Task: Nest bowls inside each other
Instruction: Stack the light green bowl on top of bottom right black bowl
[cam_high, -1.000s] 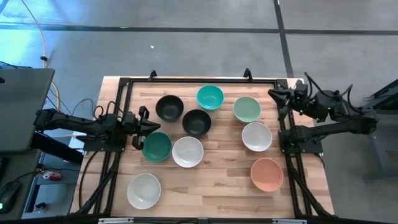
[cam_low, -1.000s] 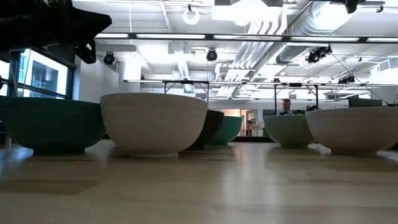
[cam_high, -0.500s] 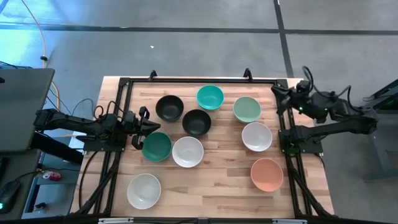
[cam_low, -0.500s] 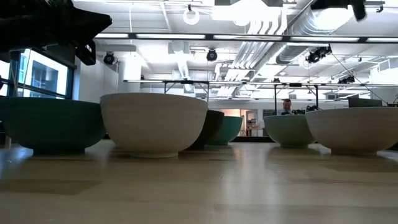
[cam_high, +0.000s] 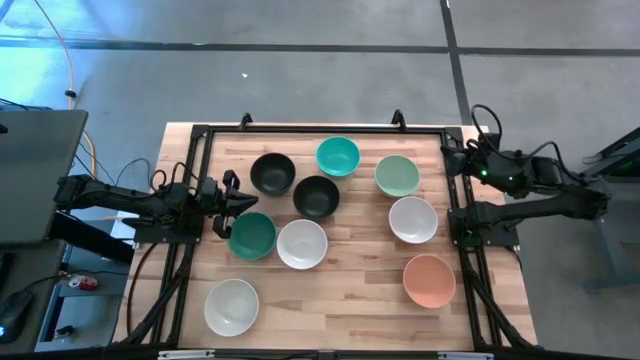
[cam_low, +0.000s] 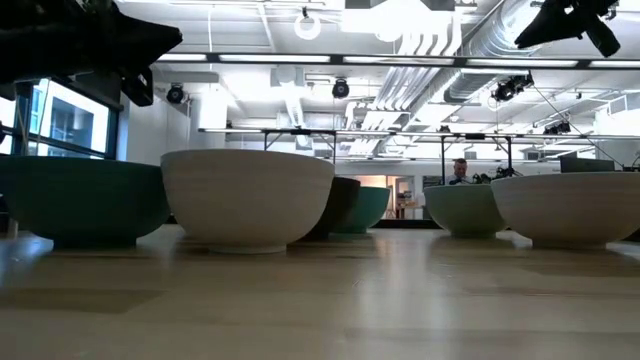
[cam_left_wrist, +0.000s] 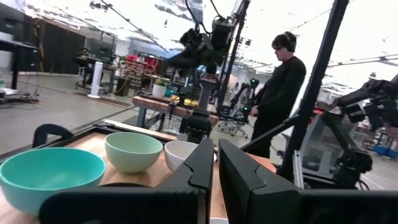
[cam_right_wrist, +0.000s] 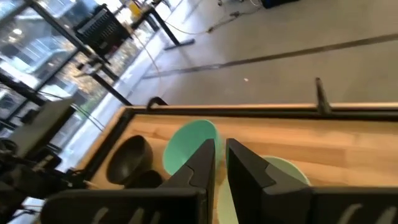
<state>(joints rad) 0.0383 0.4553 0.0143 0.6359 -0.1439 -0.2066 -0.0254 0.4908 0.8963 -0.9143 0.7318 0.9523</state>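
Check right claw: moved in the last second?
Yes. In the high view the right claw has shifted toward the table's far right corner, closer to the black frame rail. The mint bowl beside it lies unmoved.

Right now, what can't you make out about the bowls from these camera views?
- Low view: the white bowl hides most of a black bowl.
- Left wrist view: the left gripper covers part of a white bowl.
- Right wrist view: the right gripper hides much of the mint bowl.

A wooden tabletop (cam_high: 350, 300) with a black frame (cam_high: 300, 130) stands on grey floor (cam_high: 300, 60); a person (cam_left_wrist: 280, 93) in dark clothes stands beyond it.
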